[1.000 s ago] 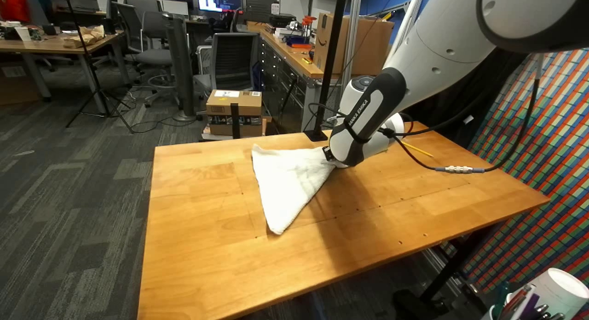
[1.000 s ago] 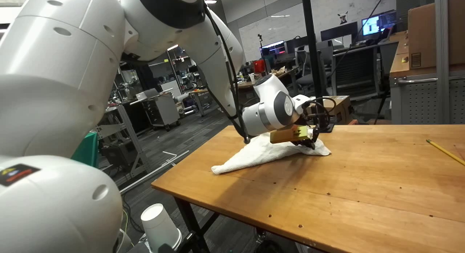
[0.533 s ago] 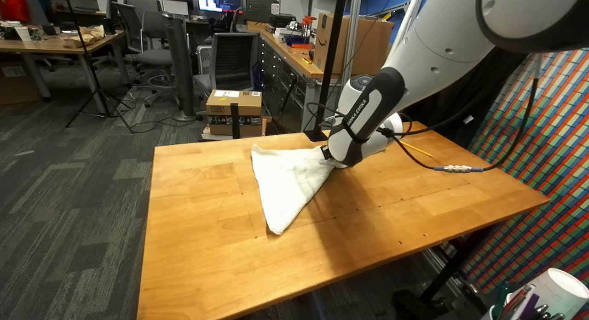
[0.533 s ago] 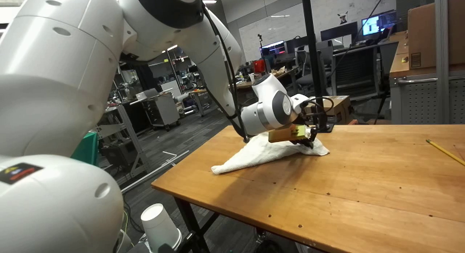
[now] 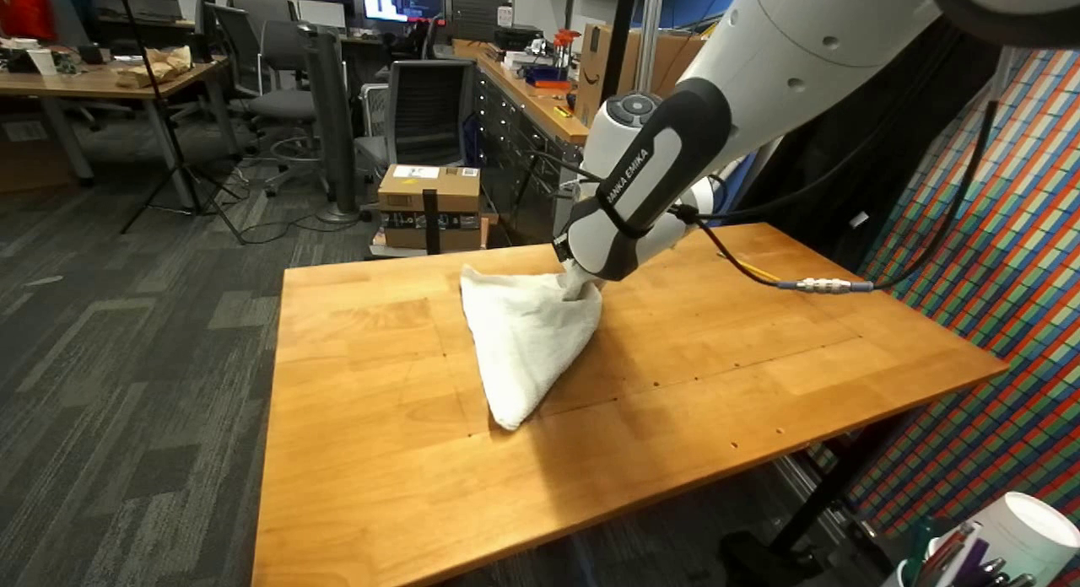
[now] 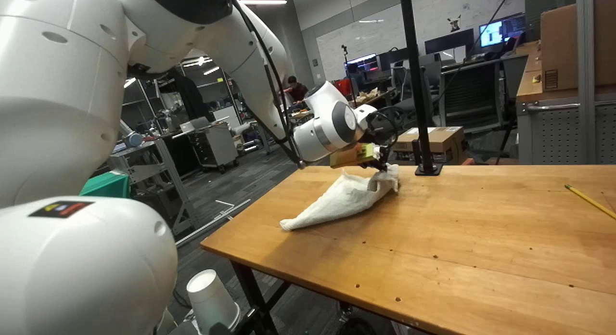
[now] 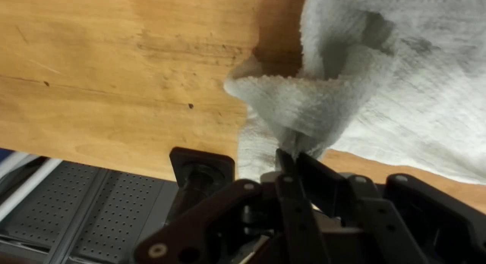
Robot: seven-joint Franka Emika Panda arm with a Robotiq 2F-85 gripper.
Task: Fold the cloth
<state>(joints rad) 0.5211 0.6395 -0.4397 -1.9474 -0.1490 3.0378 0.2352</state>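
Note:
The white cloth (image 5: 527, 338) lies on the wooden table in both exterior views (image 6: 337, 202), roughly a triangle with one corner pointing to the table's front. My gripper (image 7: 291, 154) is shut on a corner of the cloth (image 7: 425, 101) in the wrist view, with a bunched fold between its fingertips. It holds this corner raised above the table, and the cloth below hangs in a loose fold. In an exterior view the gripper (image 6: 383, 167) shows at the raised end of the cloth. In an exterior view the arm's wrist link hides most of the gripper.
A black pole (image 6: 428, 169) stands on the far table edge close to the gripper; its base (image 7: 201, 162) shows in the wrist view. A yellow pencil (image 6: 589, 200) lies on the table (image 5: 363, 486). Cardboard boxes (image 5: 430, 203) stand beyond the far edge.
My gripper has risen and carried the held corner up and back over the cloth, leftward in both exterior views. That end of the cloth has lifted and folded; the front corner has stayed put.

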